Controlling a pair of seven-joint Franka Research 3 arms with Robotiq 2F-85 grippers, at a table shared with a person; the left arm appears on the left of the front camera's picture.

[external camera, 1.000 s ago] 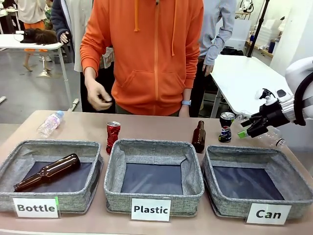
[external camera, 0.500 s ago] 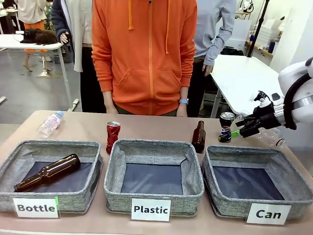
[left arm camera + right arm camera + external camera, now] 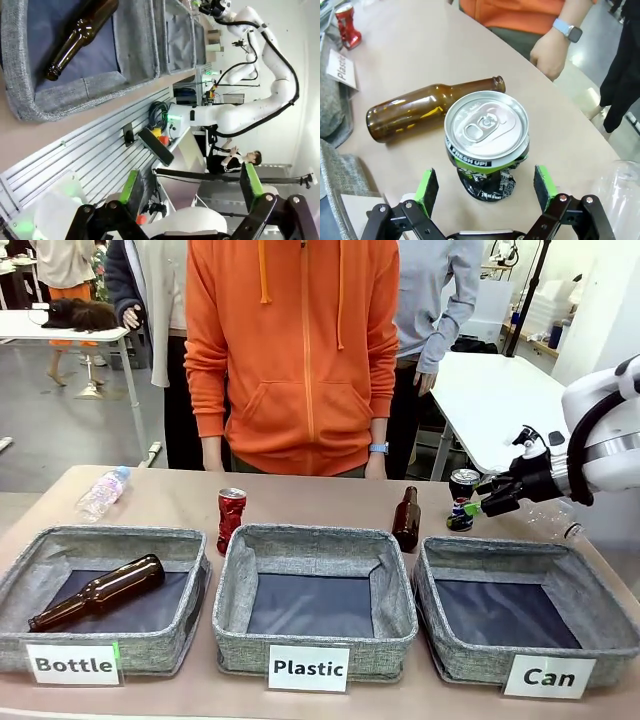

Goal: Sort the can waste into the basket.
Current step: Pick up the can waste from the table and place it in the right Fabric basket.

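Note:
A crumpled silver and dark can (image 3: pixel 462 500) with green marks stands on the table behind the "Can" basket (image 3: pixel 520 552). My right gripper (image 3: pixel 479 501) is open and level with it, just to its right. In the right wrist view this can (image 3: pixel 486 136) stands upright just beyond the two green-padded fingers (image 3: pixel 427 191), with the right gripper (image 3: pixel 486 189) touching nothing. The red can (image 3: pixel 231 519) stands upright behind the "Plastic" basket (image 3: pixel 315 540), and it appears again as the red can (image 3: pixel 347 22) far off. My left gripper (image 3: pixel 190 184) is open and empty, away from the table.
A brown bottle (image 3: pixel 406 520) lies left of the silver can. Another brown bottle (image 3: pixel 97 592) lies in the "Bottle" basket (image 3: pixel 110 536). Clear plastic bottles lie at the far left (image 3: pixel 101 494) and behind my right gripper (image 3: pixel 556 521). A person in an orange hoodie (image 3: pixel 300 350) stands at the far side.
My right gripper has moved left and slightly down, up to the silver and dark can. The person's raised hand has dropped to their side.

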